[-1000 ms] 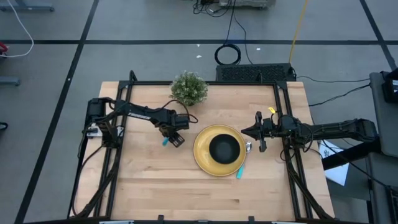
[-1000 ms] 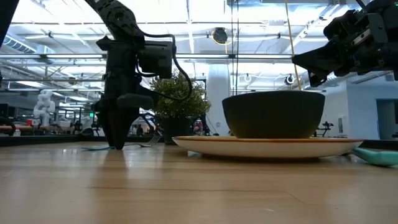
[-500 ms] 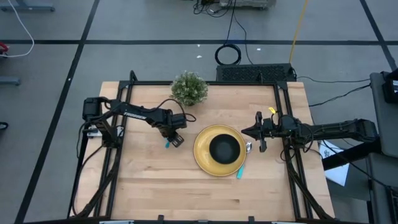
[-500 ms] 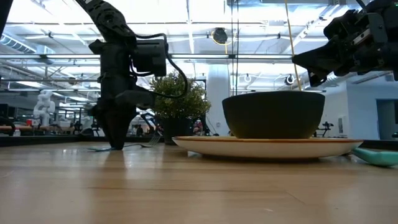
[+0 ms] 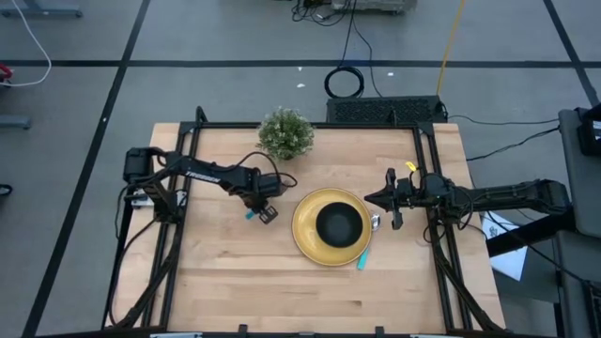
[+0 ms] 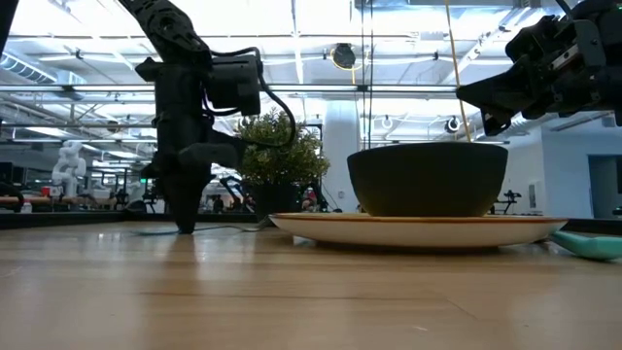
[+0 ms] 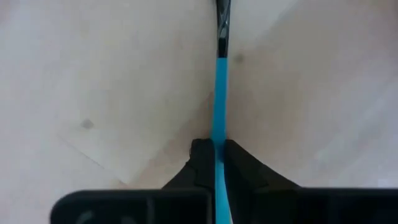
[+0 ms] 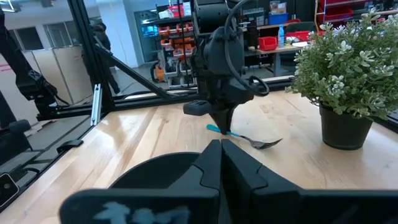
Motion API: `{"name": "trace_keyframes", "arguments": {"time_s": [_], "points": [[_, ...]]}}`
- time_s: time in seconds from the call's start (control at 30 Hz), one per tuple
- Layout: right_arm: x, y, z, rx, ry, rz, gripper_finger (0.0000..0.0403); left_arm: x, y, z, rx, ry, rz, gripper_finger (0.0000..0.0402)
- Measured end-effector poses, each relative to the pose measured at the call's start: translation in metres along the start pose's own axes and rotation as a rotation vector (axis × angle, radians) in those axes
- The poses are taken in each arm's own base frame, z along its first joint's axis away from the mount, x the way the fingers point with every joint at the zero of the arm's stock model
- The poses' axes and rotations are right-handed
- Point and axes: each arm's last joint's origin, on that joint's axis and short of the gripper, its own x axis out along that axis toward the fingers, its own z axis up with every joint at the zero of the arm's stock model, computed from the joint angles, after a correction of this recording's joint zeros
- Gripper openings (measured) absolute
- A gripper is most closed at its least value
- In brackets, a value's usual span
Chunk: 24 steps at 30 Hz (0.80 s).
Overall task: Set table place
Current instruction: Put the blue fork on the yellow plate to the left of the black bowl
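As the left gripper (image 7: 216, 163) pinches shut on the fork (image 7: 219, 93) — its fingers stood wide apart a second ago — the light-blue handle now sits clamped between the two dark fingertips, the utensil lying flat on the table (image 5: 235, 272) between the left edge and the yellow plate (image 5: 305, 235). The closing looks like the start of a pick: the fork appears ready to be lifted and carried to its spot beside the plate, though it has not left the wood.

The black bowl (image 5: 339, 224) rests in the middle of the plate, which sits right of the table's centre. The spoon (image 5: 362, 259), blue handle showing, lies against the plate's near-right rim. The potted plant (image 5: 285, 132) stands near the far edge, well apart from the setting.

The right gripper (image 5: 393, 200) waits just beyond the plate's right rim, fingers closed on nothing, as they were a second ago.

Much is hard to read — from above the left gripper covers most of the fork, leaving only a sliver of blue. At table height the tines are lost against the cluttered room behind. The left wrist camera cuts off the fork's head, so whether the tines point toward or away from the plate cannot be settled there; the right wrist camera shows them curving toward the plant.
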Motion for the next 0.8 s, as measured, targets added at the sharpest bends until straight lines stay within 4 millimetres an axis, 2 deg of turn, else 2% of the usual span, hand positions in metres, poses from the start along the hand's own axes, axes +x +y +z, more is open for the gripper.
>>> {"name": "trace_keyframes", "arguments": {"time_s": [0.13, 0.37, 0.8], "points": [[0.0, 0.0, 0.0, 0.0, 0.0, 0.0, 0.0, -0.012, 0.003, 0.003, -0.011, -0.129, 0.086, 0.0002], [0.0, 0.0, 0.0, 0.0, 0.0, 0.0, 0.0, -0.031, 0.005, -0.001, -0.024, -0.17, 0.069, 0.0003], [0.0, 0.0, 0.0, -0.001, -0.001, 0.0, 0.0, -0.038, 0.003, -0.003, -0.019, -0.192, 0.057, 0.0002]]}}
